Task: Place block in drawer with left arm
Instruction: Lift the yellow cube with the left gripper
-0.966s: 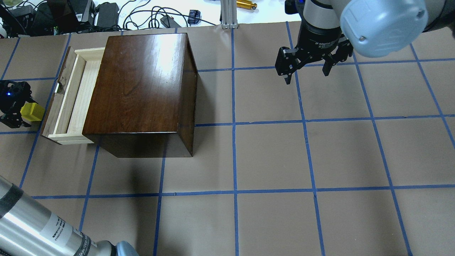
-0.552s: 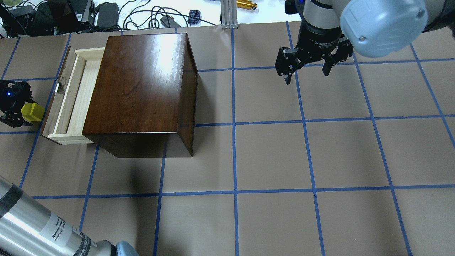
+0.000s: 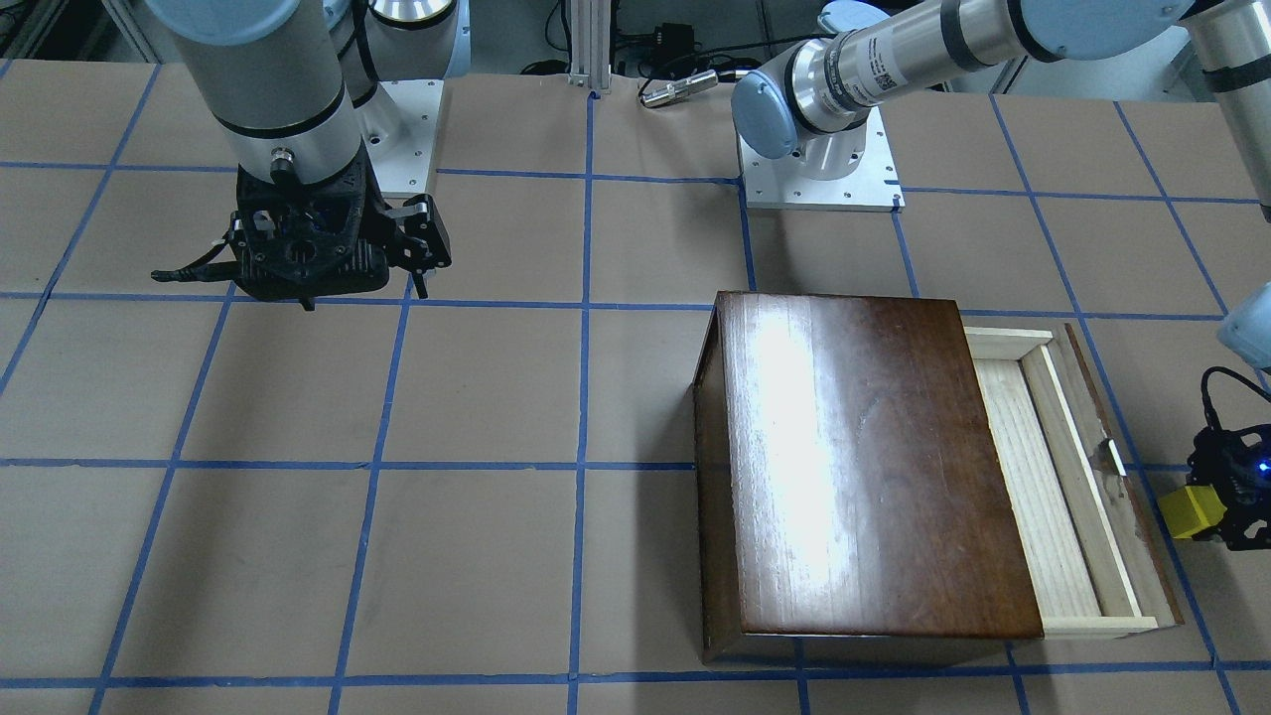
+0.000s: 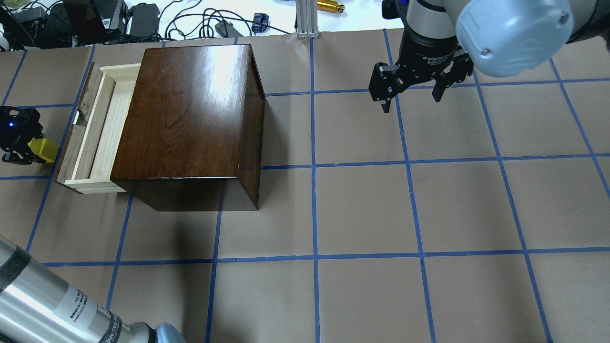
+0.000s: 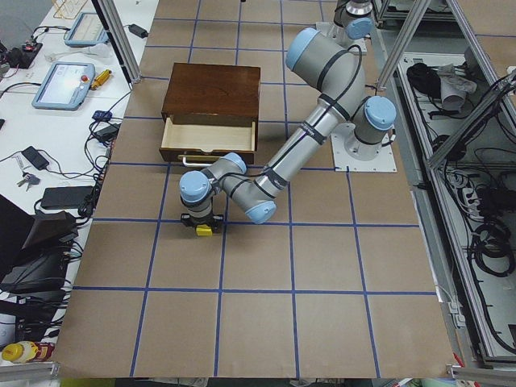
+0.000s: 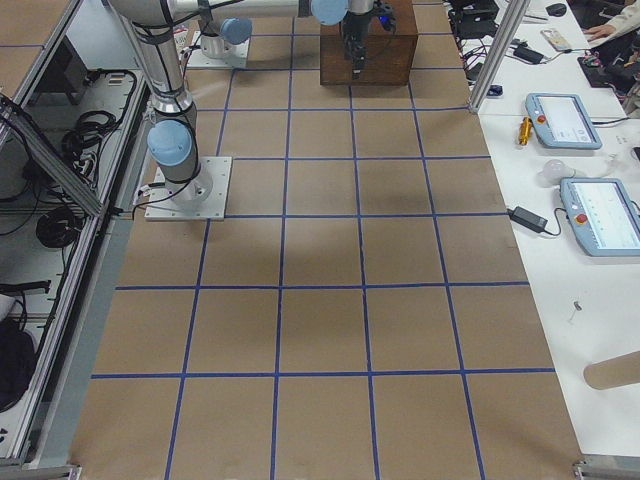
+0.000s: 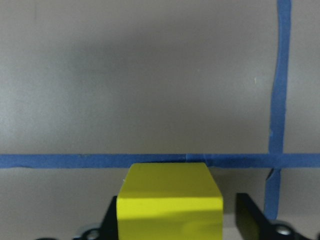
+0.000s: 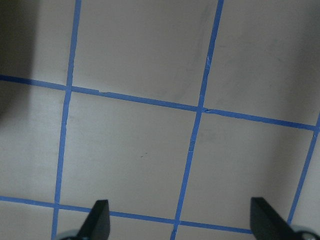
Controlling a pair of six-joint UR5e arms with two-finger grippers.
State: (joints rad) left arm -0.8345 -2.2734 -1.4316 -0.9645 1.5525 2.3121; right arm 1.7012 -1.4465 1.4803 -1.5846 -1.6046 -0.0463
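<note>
The yellow block (image 4: 45, 149) is at the table's far left, just outside the drawer's dark front panel. My left gripper (image 4: 29, 148), with its blue light, is shut on the block. In the left wrist view the block (image 7: 169, 200) sits between the two black fingers (image 7: 250, 215). It also shows in the front view (image 3: 1190, 511) and the exterior left view (image 5: 205, 230), low over the table. The drawer (image 4: 102, 128) is pulled out of the dark-brown box (image 4: 190, 109), its pale tray bare. My right gripper (image 4: 412, 100) hangs open and empty at the far right.
Blue tape lines grid the brown table cover (image 4: 362, 209). Cables and power bricks (image 4: 143, 19) lie past the table's far edge. The left arm's upper link (image 4: 43, 305) crosses the near-left corner.
The left gripper's fingers have drawn in around the yellow block, and the block has turned slightly and looks flatter. The right arm and the drawer have not moved.
</note>
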